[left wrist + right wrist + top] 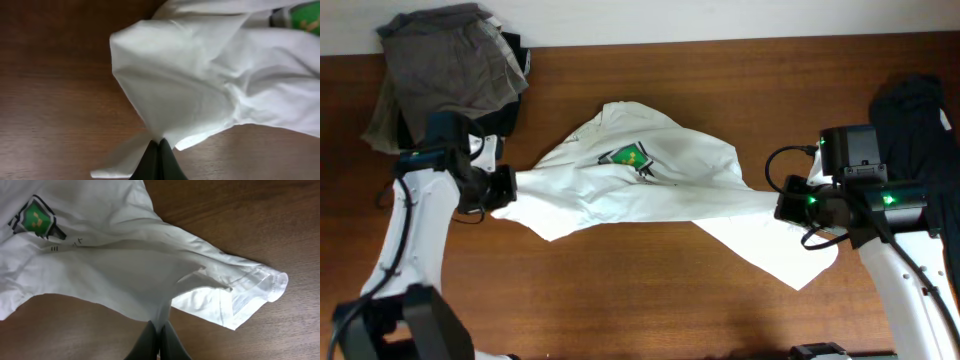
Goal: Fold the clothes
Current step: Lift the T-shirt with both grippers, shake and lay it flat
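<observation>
Shirt: white T-shirt [640, 175], crumpled on the surface [720, 310], stretched between your tools.
Left tool [159, 150]: pinching its edge.
Right tool [161, 329]: pinching fabric beside the sleeve hem.
Handling: light, limp; grip hems or corners.

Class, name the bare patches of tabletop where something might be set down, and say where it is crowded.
Two: the near strip of table, bordered by the left arm, right arm and white T-shirt; and the far strip beyond the shirt, between the grey pile and the dark garment. Crowded: both far corners, where those garments lie.
</observation>
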You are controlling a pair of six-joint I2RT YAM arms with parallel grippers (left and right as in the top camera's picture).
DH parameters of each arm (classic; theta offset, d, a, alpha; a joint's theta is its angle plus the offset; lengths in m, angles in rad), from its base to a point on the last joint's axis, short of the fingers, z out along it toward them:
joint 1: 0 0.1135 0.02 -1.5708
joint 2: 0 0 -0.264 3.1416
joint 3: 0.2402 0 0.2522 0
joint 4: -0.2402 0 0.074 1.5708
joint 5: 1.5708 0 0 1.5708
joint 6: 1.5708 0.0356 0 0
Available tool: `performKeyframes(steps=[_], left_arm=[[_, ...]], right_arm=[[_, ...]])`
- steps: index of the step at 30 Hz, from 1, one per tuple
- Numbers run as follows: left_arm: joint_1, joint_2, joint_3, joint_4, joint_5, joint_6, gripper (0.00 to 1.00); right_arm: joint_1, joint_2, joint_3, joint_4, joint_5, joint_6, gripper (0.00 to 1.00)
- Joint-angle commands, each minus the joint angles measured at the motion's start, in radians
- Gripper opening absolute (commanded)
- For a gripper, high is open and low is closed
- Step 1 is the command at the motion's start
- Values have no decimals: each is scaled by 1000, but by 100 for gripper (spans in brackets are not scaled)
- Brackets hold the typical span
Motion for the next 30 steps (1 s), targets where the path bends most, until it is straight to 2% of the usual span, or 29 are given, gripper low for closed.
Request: performKeyframes(steps=[1,7,12,20,30], left_arm=[[-2,-70,16,-18,19,-7,1],[-2,-180,87,-77,74,-6,1],[-2,-365,232,-114,97,-3,1],[-2,-639,460,-159,97,-3,1],[-2,-689,814,-318,122,-31,0]], right_arm=[[3,0,20,1,-16,8,4],[3,-65,74,-2,-25,8,4],[3,-137,264,-80,-24,7,4],[3,-145,518,-226,-20,4,4],[3,-150,895,-361,20,5,4]])
